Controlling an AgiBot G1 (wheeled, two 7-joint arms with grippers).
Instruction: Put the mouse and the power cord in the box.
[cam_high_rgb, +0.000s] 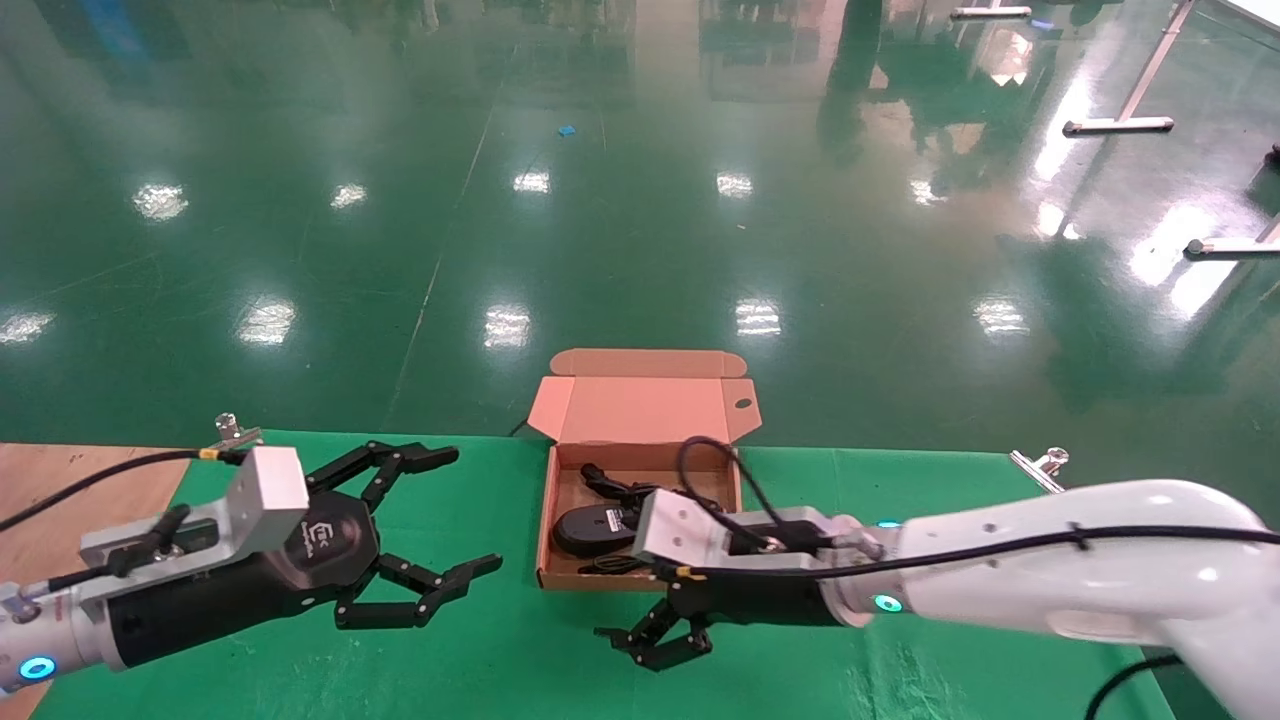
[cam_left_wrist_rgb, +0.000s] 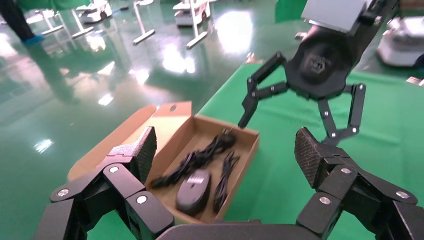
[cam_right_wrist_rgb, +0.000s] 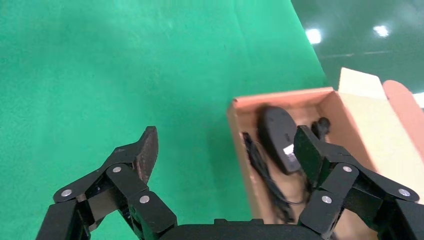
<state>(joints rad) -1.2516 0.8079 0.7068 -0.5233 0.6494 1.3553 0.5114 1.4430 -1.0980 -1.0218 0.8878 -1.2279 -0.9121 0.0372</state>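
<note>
The box (cam_high_rgb: 640, 470) is sitting on the green table (cam_high_rgb: 900, 500) with its lid standing open at the far side, and a small dark hole is showing in the lid. The mouse (cam_high_rgb: 590, 527) is lying inside the box, near the front wall, with a pale label facing up. The power cord (cam_left_wrist_rgb: 197, 157) is also lying inside the box, stretched along the floor of it behind and beside the mouse. A thinner black cable (cam_left_wrist_rgb: 225, 175) is lying next to the mouse along one side wall.

The right gripper (cam_high_rgb: 660, 640) is hanging just in front of the box, above the green cloth, and its fingers (cam_right_wrist_rgb: 142, 150) are spread apart and grasping nothing. In the right wrist view one finger is standing over the cloth and the other over the corner of the box.

The left gripper (cam_high_rgb: 440, 520) is hovering over the table to the left of the box, well apart from it. Its fingers (cam_left_wrist_rgb: 312, 152) are also released wide, with nothing between them.

A wooden surface (cam_high_rgb: 60, 500) is showing beside the green cloth at the left edge.
</note>
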